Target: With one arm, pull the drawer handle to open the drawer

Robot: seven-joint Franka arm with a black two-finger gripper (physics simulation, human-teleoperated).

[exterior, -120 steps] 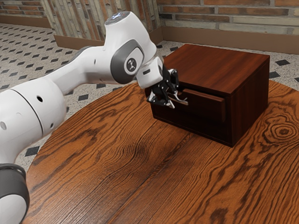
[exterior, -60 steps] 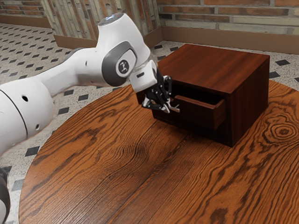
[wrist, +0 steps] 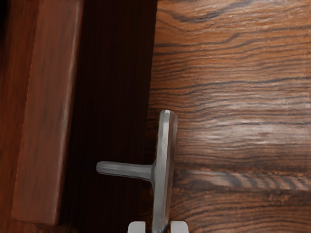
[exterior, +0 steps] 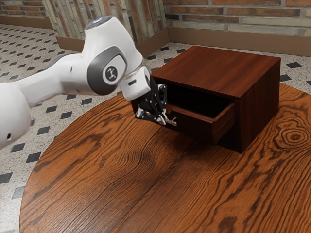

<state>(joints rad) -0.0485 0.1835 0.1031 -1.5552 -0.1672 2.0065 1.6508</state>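
A dark wooden cabinet [exterior: 228, 73] stands on the round wooden table [exterior: 146, 184]. Its drawer [exterior: 204, 121] is pulled partway out toward the exterior view's left, leaving a dark gap above it. My gripper [exterior: 156, 115] is shut on the metal drawer handle [exterior: 169, 121] at the drawer's front. In the wrist view the grey handle bar [wrist: 164, 170] runs up from my hand, and its post [wrist: 124, 169] joins the dark drawer front [wrist: 112, 111].
The table's wood surface [wrist: 233, 97] lies below the handle. Checkered floor tiles [exterior: 29, 43] and a brick wall [exterior: 233, 14] surround the table. The arm [exterior: 73, 77] comes in from the exterior view's left.
My gripper has moved toward the exterior view's left with the handle in it. The drawer has slid further out of the cabinet.
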